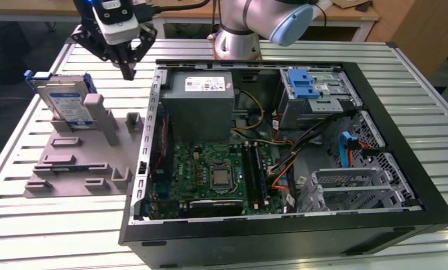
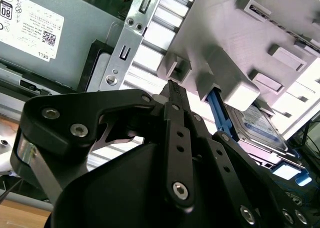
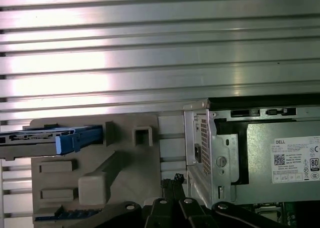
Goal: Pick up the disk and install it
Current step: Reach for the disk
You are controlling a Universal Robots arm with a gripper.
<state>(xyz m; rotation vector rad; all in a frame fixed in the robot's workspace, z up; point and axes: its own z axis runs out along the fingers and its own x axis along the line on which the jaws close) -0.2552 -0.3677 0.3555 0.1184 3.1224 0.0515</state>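
Nearest in the exterior view, the open black desktop computer case [image 1: 284, 239] lies flat on the slatted aluminium table [image 1: 14, 225] (green motherboard exposed). Just beside it, on the exterior view's left, sits a grey plastic holder plate [image 1: 74, 169]. At that plate's far end the disk [image 1: 65, 101], a flat silver hard drive in a blue plastic bracket, stands on edge in its slot, not yet picked up. Beyond it the black two-fingered gripper [image 1: 126, 70] hovers above the table between holder and case. Its fingers are pressed together and hold nothing. By my reading this is the approach to the pick. A grasp would call for the fingers to part and line up over the disk's top edge.
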